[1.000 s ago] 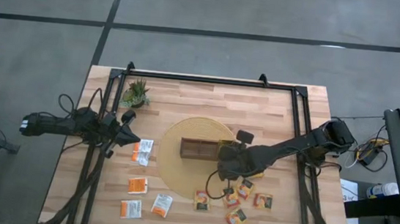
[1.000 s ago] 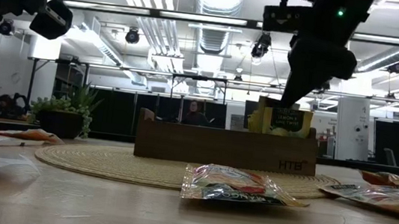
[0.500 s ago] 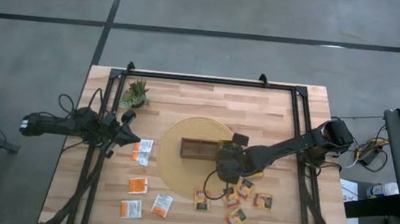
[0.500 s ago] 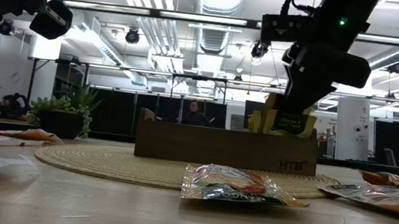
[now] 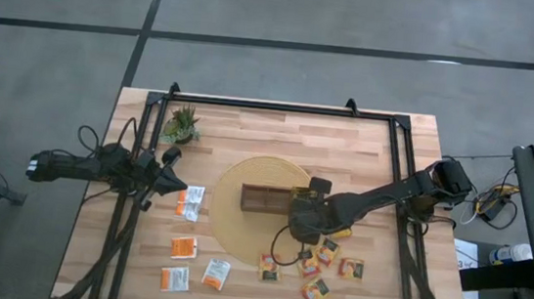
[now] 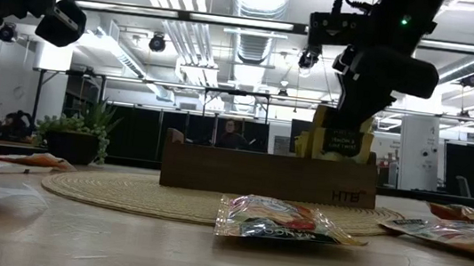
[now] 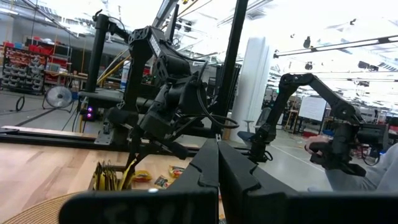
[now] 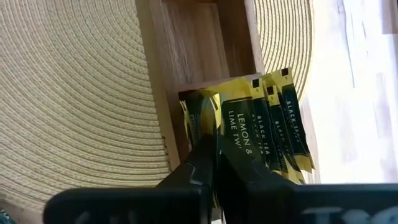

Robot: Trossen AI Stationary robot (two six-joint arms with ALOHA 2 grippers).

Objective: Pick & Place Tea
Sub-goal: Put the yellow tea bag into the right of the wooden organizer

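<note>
Wooden surface (image 5: 269,130) is carrying the tray (image 5: 267,201); above its end, the right claw (image 6: 344,132), pressed together, is touching yellow sachets (image 8: 267,121); the left claw (image 5: 177,184), pressed together, is hovering.

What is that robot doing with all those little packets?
It is sorting tea packets into a wooden tray that sits on a round woven mat. The right gripper, jaws shut, is right at the yellow sachets standing upright in the tray's end compartment. More orange sachets lie loose on the table. The left gripper, also shut, waits off to the side near a small potted plant.
</note>
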